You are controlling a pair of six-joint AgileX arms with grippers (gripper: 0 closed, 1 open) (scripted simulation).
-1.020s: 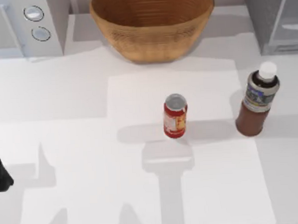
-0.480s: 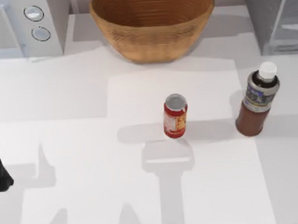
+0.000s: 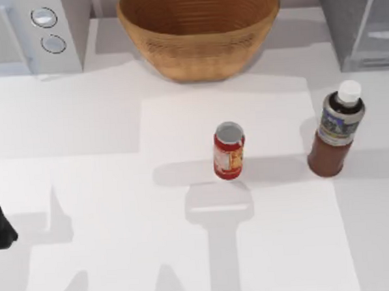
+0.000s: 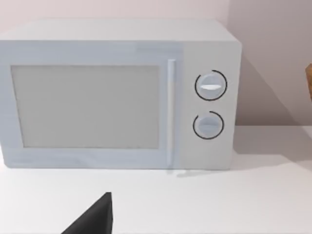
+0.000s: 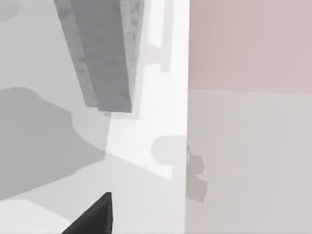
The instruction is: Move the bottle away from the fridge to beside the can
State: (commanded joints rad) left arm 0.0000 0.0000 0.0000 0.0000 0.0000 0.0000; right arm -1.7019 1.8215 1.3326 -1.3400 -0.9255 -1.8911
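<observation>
Top view puts the bottle (image 3: 336,135) upright at three o'clock, just below the fridge (image 3: 361,23), well apart from the can (image 3: 229,151). We judge it rigid, top-heavy, slick; grip at the label. We cannot tell either gripper's finger state.
</observation>
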